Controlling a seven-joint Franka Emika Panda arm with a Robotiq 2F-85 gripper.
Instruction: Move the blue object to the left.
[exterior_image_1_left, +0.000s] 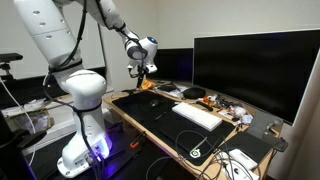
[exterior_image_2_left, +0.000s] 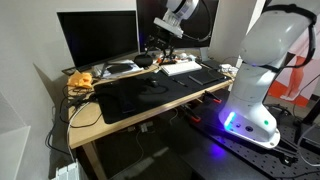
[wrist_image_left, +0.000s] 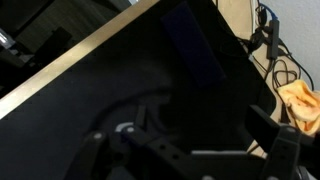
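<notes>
Blue object (wrist_image_left: 193, 42): in the wrist view a dark blue rectangular patch lies flat on the black desk mat (wrist_image_left: 120, 90), toward the far part of the mat from the gripper (wrist_image_left: 190, 155). In both exterior views it is too dim to pick out.

Gripper state: jaws spread wide, holding nothing, raised above the mat (exterior_image_1_left: 160, 115) near the monitor (exterior_image_1_left: 250, 70).

Recommended procedure, as judged from the present layout:
1. Centre the open jaws over the object before descending.
2. Descend vertically; the item appears thin, so a push or edge pinch against the mat may be needed.
3. Keep clear of the keyboard (exterior_image_1_left: 197, 115) on the mat.
4. Avoid the orange cloth (wrist_image_left: 298, 103) beyond the mat edge.
</notes>
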